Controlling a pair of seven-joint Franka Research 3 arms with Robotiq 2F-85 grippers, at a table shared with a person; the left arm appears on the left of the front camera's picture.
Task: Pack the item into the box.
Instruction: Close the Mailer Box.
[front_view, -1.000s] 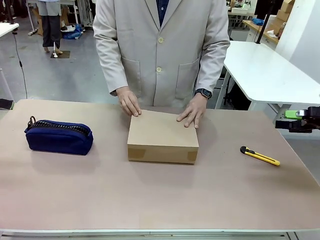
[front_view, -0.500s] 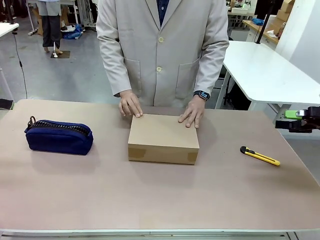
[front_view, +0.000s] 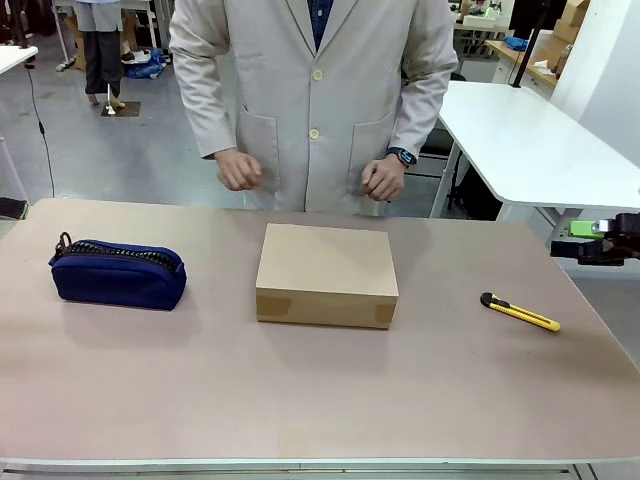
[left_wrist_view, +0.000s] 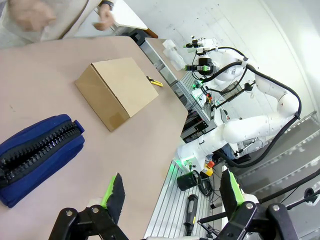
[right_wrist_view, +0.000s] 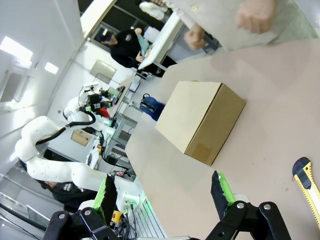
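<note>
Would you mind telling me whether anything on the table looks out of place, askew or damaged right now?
Nothing stands out. The box sits closed and flat mid-table, square to the edge. The navy pouch lies zipped to its left, and the utility knife lies flat to its right. The person's hands are off the table.

You see a matt brown cardboard box (front_view: 327, 272), a navy cloth pouch (front_view: 118, 273), and a smooth, matt tan table (front_view: 300, 390).
</note>
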